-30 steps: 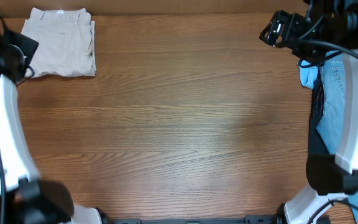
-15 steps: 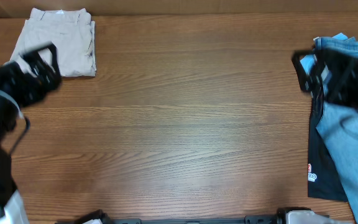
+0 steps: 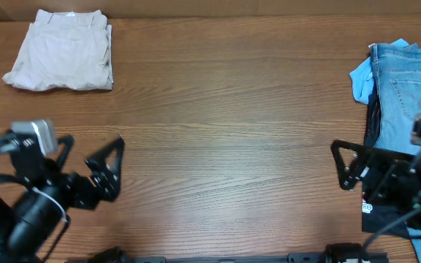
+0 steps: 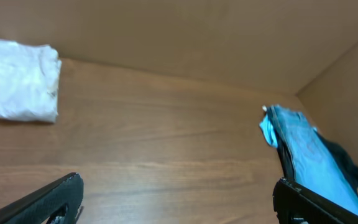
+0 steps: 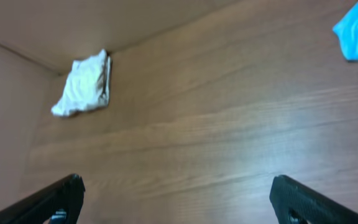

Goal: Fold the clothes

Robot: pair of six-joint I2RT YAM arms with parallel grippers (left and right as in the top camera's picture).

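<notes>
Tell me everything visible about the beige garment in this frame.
The beige garment is soft, wrinkled, cotton-looking cloth, folded into a compact, roughly square bundle with stitched seams showing on top. It lies flat at the far left corner of the wooden table, touched only by the tabletop.

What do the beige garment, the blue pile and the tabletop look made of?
Beige garment: probably matte woven cotton, soft wrinkles and stitched seams. Blue jeans: likely denim, faded blue with seam stitching. Table: wood or wood-look laminate, visible grain, slight sheen.
</notes>
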